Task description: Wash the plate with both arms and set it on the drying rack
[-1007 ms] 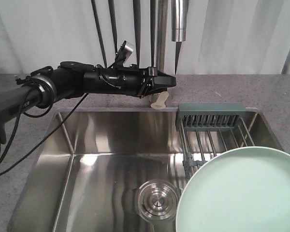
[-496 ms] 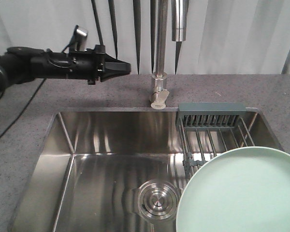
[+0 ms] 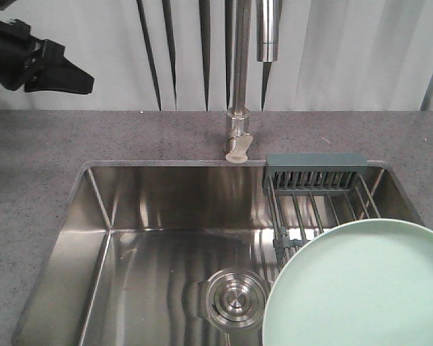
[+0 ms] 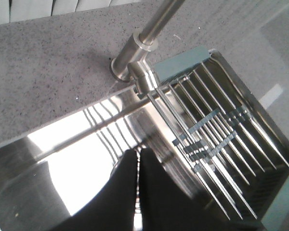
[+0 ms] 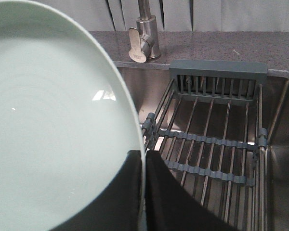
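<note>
Item: round pale mint-green matte plate (image 5: pixel 53 120), hanging just beside the steel-wire drying rack with grey-green plastic end pieces (image 5: pixel 212 139), which is sitting in the right side of the shiny stainless sink basin (image 3: pixel 151 216). The right end effector (image 5: pixel 143 166) is pinching the plate's low rim. The left end effector (image 3: pixel 72 78), fingers pressed together on nothing, is hovering above the grey speckled bench (image 3: pixel 130 137), well apart from the plate. Risk: with one rim pinch bearing it, the plate may be slipping or swinging, striking the wire bars or dropping into the basin.
</note>
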Robot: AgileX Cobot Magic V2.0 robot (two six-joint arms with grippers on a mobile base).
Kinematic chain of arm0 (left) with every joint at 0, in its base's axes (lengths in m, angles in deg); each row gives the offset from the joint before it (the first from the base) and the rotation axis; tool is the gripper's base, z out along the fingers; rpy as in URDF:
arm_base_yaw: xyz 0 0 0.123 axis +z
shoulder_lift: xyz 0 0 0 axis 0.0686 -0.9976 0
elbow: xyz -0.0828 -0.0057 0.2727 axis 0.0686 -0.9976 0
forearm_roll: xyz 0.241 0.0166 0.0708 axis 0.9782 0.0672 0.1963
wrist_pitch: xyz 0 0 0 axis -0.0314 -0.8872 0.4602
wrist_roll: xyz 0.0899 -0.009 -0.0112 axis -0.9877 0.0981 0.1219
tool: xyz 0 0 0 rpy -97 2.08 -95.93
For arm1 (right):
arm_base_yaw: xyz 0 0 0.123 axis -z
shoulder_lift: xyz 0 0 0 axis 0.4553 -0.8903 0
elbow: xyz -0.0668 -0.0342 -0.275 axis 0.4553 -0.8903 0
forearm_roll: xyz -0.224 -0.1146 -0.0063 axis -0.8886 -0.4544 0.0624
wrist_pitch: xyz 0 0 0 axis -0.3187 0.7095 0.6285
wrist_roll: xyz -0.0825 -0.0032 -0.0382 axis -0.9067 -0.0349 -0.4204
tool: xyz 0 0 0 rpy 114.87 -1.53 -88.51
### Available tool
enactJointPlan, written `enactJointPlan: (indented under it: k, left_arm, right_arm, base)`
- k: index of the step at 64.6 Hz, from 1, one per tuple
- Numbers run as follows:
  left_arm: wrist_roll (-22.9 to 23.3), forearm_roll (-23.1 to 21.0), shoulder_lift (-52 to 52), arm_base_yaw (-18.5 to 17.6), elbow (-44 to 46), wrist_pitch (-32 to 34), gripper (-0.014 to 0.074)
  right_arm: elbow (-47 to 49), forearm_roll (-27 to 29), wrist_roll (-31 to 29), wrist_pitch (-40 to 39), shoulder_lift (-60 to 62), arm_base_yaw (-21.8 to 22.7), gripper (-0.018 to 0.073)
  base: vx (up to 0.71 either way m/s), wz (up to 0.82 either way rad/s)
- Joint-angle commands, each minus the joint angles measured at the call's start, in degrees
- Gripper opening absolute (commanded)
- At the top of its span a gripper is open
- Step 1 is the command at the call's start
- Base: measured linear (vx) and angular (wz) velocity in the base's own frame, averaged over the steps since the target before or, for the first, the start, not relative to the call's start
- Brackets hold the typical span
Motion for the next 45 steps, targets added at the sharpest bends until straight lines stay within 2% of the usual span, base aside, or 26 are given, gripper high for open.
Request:
enactJointPlan:
  k: [1, 16, 23, 36, 45]
  left_arm:
    - [0.0, -0.9, 9.9, 0.1, -5.4, 1.4, -0.0006]
    - [-4.2, -0.8, 31.5, 0.1, -28.5, 10.2, -0.0006]
    - [-4.4, -0.8, 42.0, 0.1, -38.3, 14.6, -0.0006]
    - [-4.3, -0.8, 63.0, 0.1, -55.1, 26.8, -0.0006]
    - [-3.7, -0.8, 76.7, 0.1, -63.9, 31.9, -0.0006]
  right_arm:
    - [1.3, 0.8, 0.0, -4.4, -0.7, 0.1, -0.0002]
    - [1.3, 1.9, 0.0, -4.4, -0.7, 0.1, -0.0002]
    - [1.3, 1.9, 0.0, -4.4, -0.7, 0.1, -0.0002]
    - [1.3, 1.9, 0.0, -4.4, -0.7, 0.1, -0.0002]
    - [1.3, 2.0, 0.0, -2.9, -0.7, 0.1, -0.0002]
  base:
    - [0.00, 0.00]
    - [0.00, 0.00]
    - [0.00, 0.00]
    - [0.00, 0.00]
    - [0.00, 0.00]
